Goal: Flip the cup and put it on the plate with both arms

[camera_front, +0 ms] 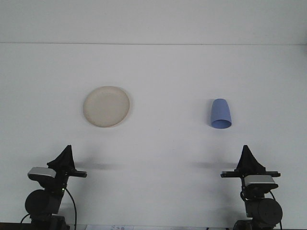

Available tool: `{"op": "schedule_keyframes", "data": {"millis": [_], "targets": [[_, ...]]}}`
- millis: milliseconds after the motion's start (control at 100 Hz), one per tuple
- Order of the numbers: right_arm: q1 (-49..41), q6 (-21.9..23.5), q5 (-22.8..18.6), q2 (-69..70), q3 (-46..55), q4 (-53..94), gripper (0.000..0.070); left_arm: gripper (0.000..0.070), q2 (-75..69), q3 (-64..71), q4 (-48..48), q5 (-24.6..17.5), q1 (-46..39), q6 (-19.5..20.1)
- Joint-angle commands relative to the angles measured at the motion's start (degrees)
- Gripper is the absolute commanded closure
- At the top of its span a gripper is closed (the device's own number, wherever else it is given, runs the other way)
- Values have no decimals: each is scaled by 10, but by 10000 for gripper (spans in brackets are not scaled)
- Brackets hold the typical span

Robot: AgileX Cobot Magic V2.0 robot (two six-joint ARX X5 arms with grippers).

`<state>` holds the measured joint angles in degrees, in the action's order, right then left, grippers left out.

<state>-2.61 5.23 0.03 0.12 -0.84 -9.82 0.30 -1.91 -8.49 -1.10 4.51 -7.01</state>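
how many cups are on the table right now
1. A blue cup lies on its side on the right side of the table, apart from the beige plate on the left. Nothing in view could hide another.

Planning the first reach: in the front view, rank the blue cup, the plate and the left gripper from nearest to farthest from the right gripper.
1. blue cup, just ahead of the right gripper, on the right side.
2. plate, across on the table's left.
3. left gripper, at the opposite near corner.
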Motion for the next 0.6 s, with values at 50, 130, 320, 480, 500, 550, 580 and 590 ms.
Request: {"op": "schedule_keyframes", "data": {"millis": [50,130,320,480,500,550,580,590], "targets": [[0,12,0,0,-4,-2,700,688,0,11,-6,-1,0,0],[0,19,0,1,-29,36,700,688,0,11,-6,-1,0,0],[1,21,21,66,-137,153,700,688,0,11,-6,-1,0,0],[0,18,29,191,-250,224,700,688,0,11,-6,-1,0,0],[0,17,29,207,-263,230,700,688,0,11,-6,-1,0,0],[0,15,29,245,-294,239,700,688,0,11,-6,-1,0,0],[0,13,29,266,-309,239,700,688,0,11,-6,-1,0,0],[0,13,29,273,-314,238,700,688,0,11,-6,-1,0,0]]}}
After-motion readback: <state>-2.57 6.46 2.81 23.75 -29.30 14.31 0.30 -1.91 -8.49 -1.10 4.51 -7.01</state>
